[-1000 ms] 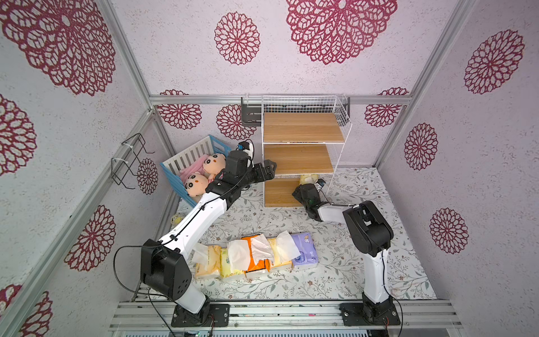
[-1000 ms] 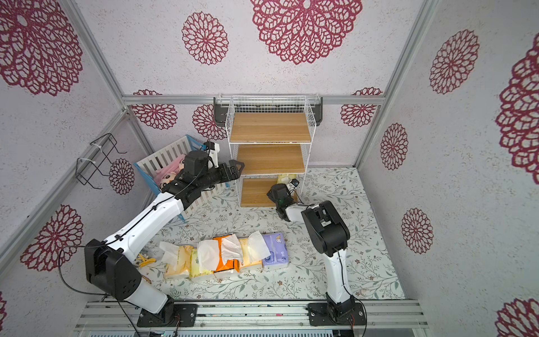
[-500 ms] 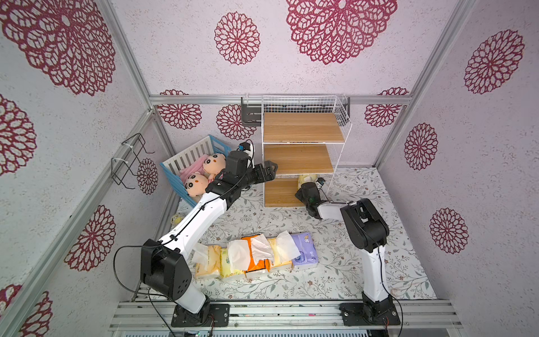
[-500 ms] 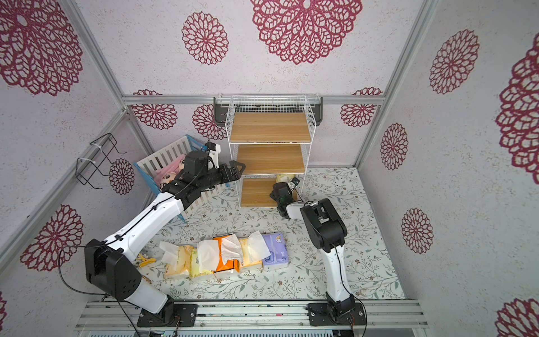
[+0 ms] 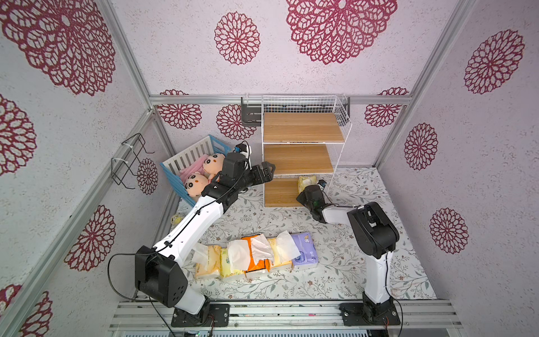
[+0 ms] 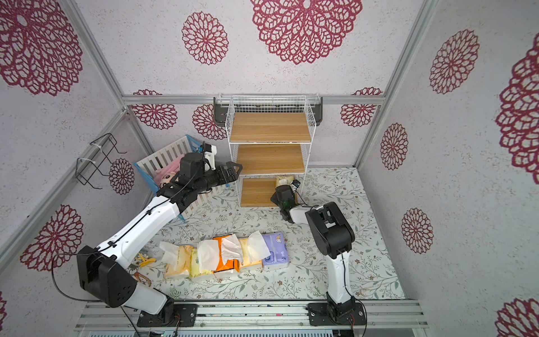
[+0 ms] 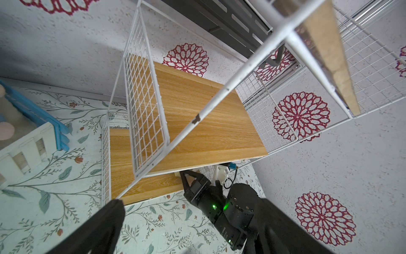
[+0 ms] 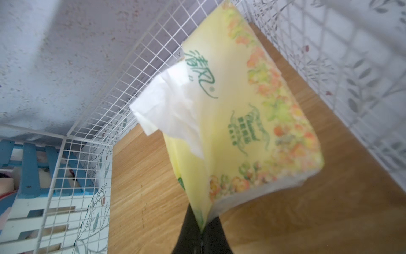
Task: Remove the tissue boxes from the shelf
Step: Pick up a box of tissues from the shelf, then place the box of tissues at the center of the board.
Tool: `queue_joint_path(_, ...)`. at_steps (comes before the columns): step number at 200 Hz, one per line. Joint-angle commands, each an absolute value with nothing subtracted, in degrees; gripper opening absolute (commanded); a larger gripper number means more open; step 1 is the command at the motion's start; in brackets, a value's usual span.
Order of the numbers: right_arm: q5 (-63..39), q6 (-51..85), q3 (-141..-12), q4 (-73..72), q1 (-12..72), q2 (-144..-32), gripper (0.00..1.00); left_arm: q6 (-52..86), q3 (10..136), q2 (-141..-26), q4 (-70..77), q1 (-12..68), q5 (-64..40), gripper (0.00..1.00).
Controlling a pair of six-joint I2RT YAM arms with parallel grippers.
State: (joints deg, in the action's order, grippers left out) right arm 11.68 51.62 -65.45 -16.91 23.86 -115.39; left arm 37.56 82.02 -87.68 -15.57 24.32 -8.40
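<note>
The job looks nearly through: five soft tissue packs (image 5: 253, 256) lie in a touching row on the floral-cloth counter (image 5: 335, 280), pale orange, yellow, bright orange, yellow, purple, most with a white sheet flopping out. The three-tier shelf of white wire grid and light wooden boards (image 5: 297, 159) has its top and middle boards bare. One item is left: a pale yellow tissue pack (image 8: 241, 123) at the right end of the bottom board, close to the wire side panel.

My right pincer (image 8: 201, 229) is pinched tight on that pack's near edge, mostly on the film wrapper as far as I can judge. The pack looks tilted up at my end; whether it is fully off the board I cannot tell. My left pincer (image 5: 268, 172) stands wide and empty just beside the shelf's left side, level with the middle tier.

The wrapper is thin glossy film printed with orange flowers and green lettering, slack over a squashy brick; its protruding white tissue (image 8: 167, 105) is limp and creased. The boards are smooth grained wood; the grid is thin stiff wire, which I judge could snag that loose sheet.
</note>
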Motion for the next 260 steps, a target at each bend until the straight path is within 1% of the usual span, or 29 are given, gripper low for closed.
queue_joint_path(1,10.4,50.1,-62.5,-18.2,24.9,-108.5,0.0,38.1,81.7,-85.6,-15.5,24.0,-7.5,1.0)
queue_joint_path(62,8.5,50.6,-48.4,-16.1,27.8,-93.4,0.0,39.7,80.3,-82.3,-16.0,24.3,-5.3,1.0)
queue_joint_path(89,9.2,49.7,-44.4,-10.2,29.4,-86.3,0.0,39.9,78.6,-79.7,-16.9,24.4,-3.0,1.0)
queue_joint_path(118,10.9,51.4,-37.7,-5.2,30.0,-75.0,0.0,39.8,76.6,-75.6,-19.4,24.4,0.0,1.0)
queue_joint_path(139,13.9,51.3,-33.8,-0.4,30.1,-66.5,0.0,40.0,75.0,-72.3,-21.0,24.7,2.0,1.0)
queue_joint_path(154,16.2,50.5,-32.6,4.6,30.1,-62.5,0.0,40.3,73.9,-69.9,-22.4,25.0,3.2,1.0)
queue_joint_path(169,16.9,49.7,-32.1,8.8,30.0,-60.5,0.0,39.9,73.3,-67.9,-24.5,26.0,5.6,1.0)
queue_joint_path(191,15.2,49.5,-30.5,12.6,30.1,-60.2,0.0,39.4,72.3,-65.4,-26.0,27.0,7.7,0.99)
queue_joint_path(232,14.4,52.0,-24.5,14.1,31.3,-57.3,0.0,40.1,70.6,-61.1,-28.5,27.4,9.6,0.99)
queue_joint_path(260,12.4,53.1,-21.9,13.6,32.3,-57.4,0.0,40.3,69.8,-58.7,-30.4,27.6,11.0,0.99)
